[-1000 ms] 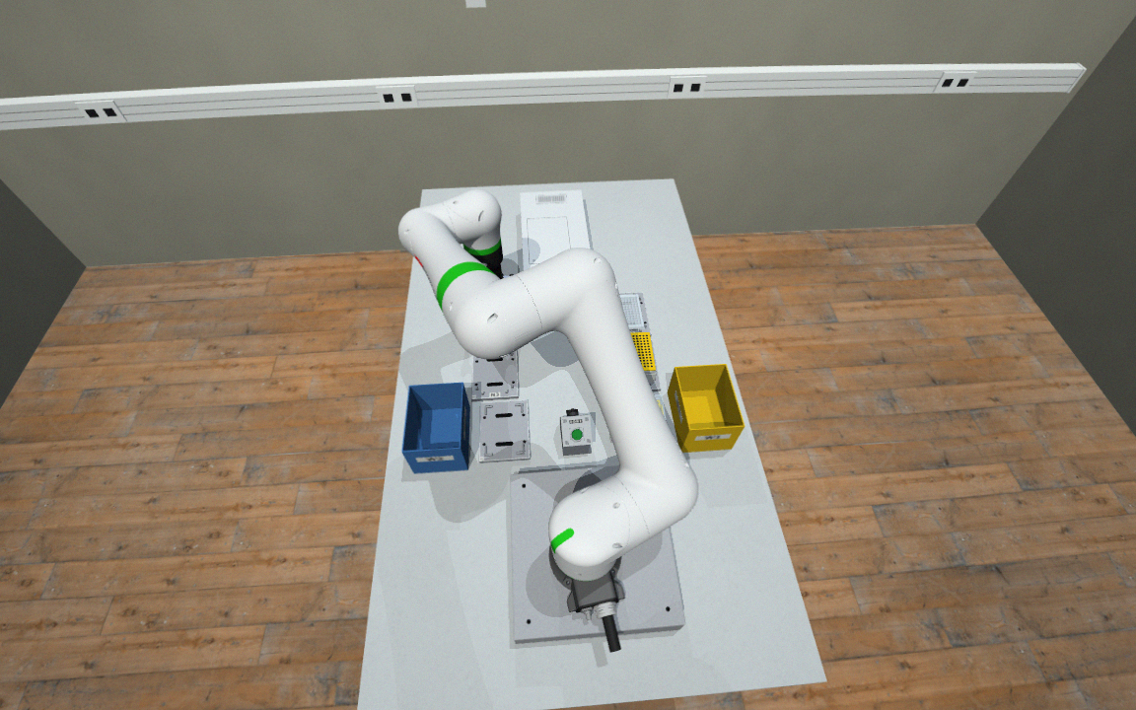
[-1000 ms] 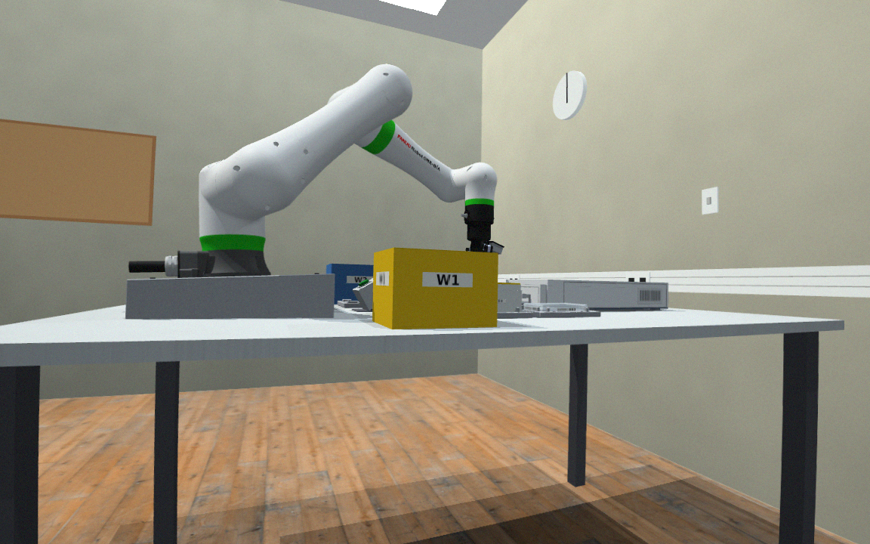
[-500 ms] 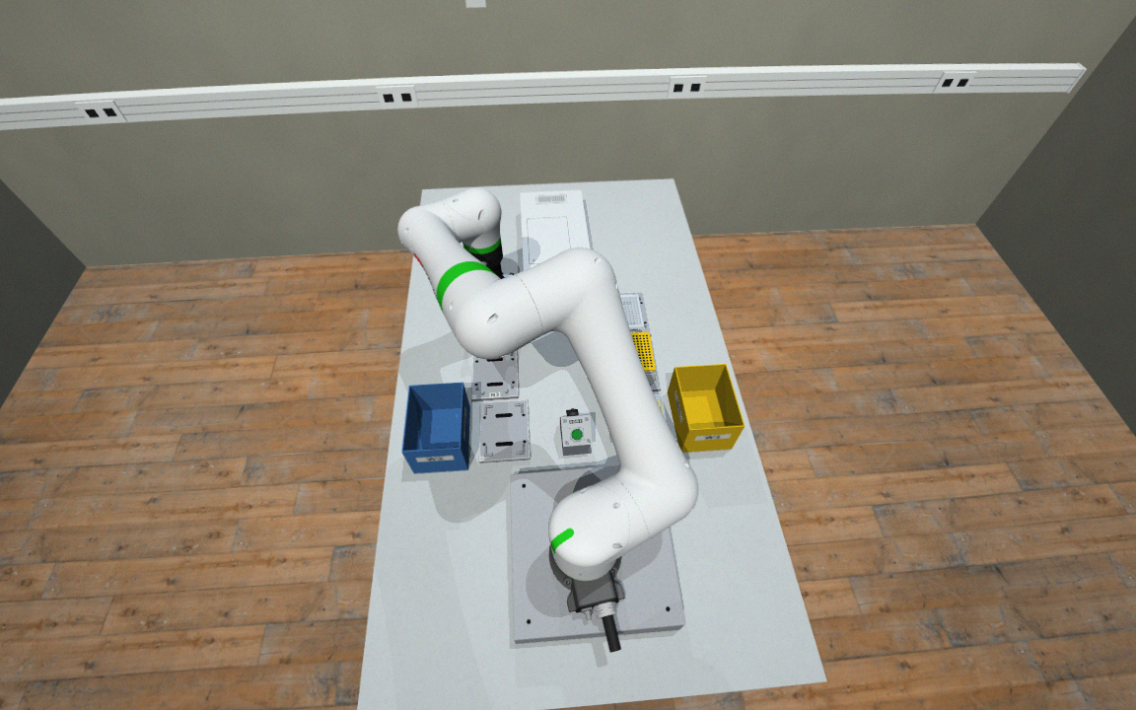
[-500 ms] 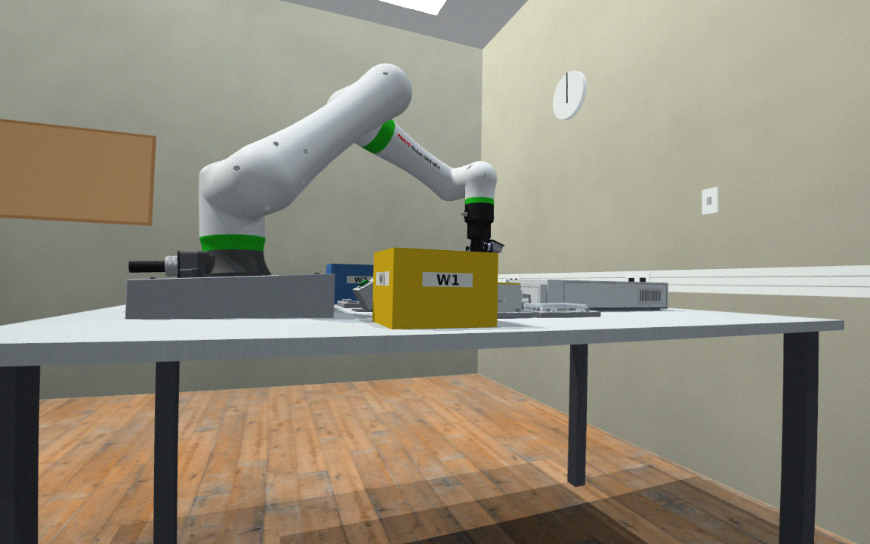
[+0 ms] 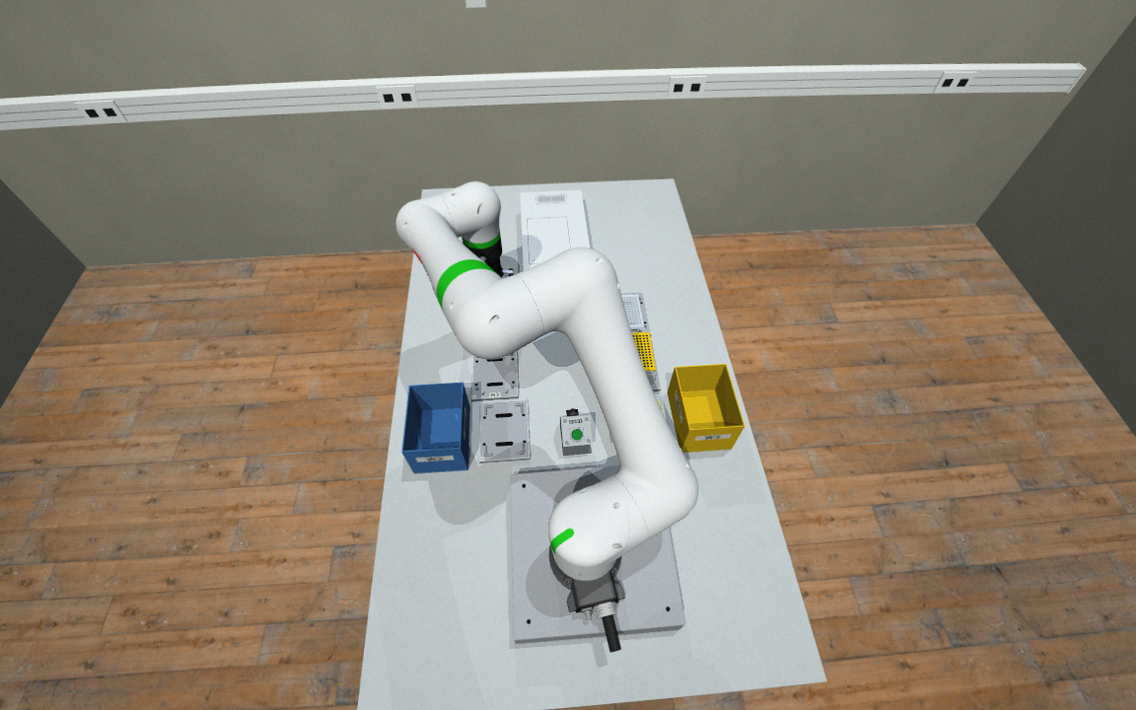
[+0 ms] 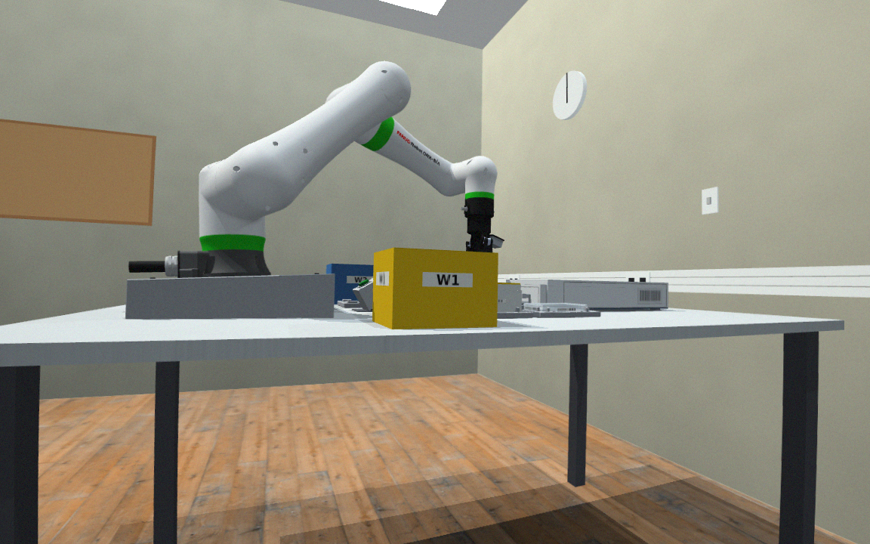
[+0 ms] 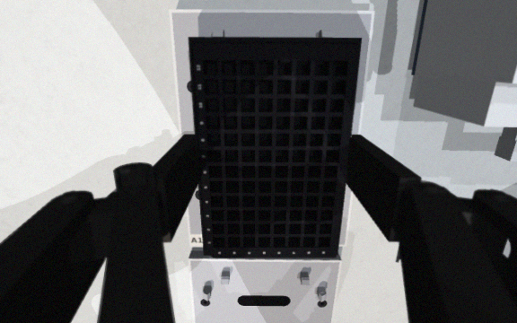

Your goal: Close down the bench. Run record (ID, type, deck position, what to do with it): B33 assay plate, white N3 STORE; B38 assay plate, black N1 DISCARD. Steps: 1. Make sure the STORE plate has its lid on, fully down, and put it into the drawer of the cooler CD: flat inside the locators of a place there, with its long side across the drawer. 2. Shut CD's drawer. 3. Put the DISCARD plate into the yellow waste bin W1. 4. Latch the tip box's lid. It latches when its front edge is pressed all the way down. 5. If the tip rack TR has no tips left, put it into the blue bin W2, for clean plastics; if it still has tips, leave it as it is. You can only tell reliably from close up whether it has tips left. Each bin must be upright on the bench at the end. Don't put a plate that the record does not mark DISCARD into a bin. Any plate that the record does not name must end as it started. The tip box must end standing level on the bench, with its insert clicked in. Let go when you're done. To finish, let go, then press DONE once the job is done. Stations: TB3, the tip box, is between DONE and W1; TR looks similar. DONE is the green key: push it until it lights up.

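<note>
In the wrist view my gripper [image 7: 272,156] is shut on the long sides of the black assay plate [image 7: 274,145]. The plate has no lid and its wells show. I hold it a little above its grey deck nest [image 7: 265,278], and it covers the nest's label. In the overhead view the arm hides the gripper and the plate at the back left of the bench. In the side view the gripper [image 6: 480,243] hangs behind the yellow bin W1 [image 6: 435,287]. The white plate is not in view.
The yellow bin W1 [image 5: 704,407] stands at the bench's right edge and the blue bin [image 5: 437,426] at the left. Two empty nests [image 5: 499,401] lie beside the blue bin. The green DONE key [image 5: 576,434] is in the middle, and the white cooler [image 5: 554,229] at the back.
</note>
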